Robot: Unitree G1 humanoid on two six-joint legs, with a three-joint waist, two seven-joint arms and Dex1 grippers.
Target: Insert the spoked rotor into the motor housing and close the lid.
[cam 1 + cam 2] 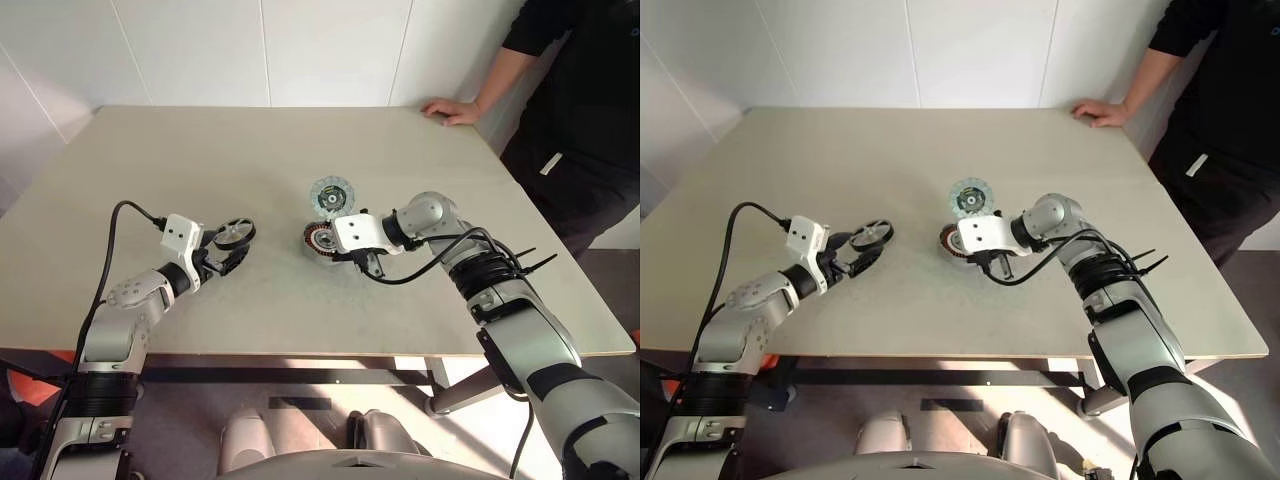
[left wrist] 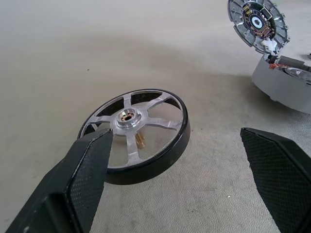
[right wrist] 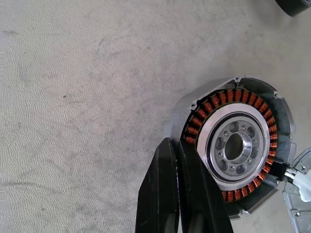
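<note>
Two arms reach over a pale table [image 1: 200, 170] in the head views. The left gripper [image 1: 226, 252] has its fingers spread wide, with the spoked rotor [image 1: 235, 234] resting against one of them, not clamped. Near the table's middle sits the motor housing [image 1: 318, 239], partly behind the right gripper [image 1: 372, 268]. The lid [image 1: 329, 195] stands just behind the housing, tilted up. A person's hand [image 1: 449, 110] rests on the far edge.

In the left wrist view, the rotor [image 2: 138, 133] leans on one black finger [image 2: 82, 174], and the other finger stands well apart from it. The lid [image 2: 257, 22] shows at a corner.

In the right wrist view, the fingers [image 3: 177, 194] are pressed together, empty, overlapping the housing's [image 3: 235, 145] rim, copper windings ringing its silver hub.
</note>
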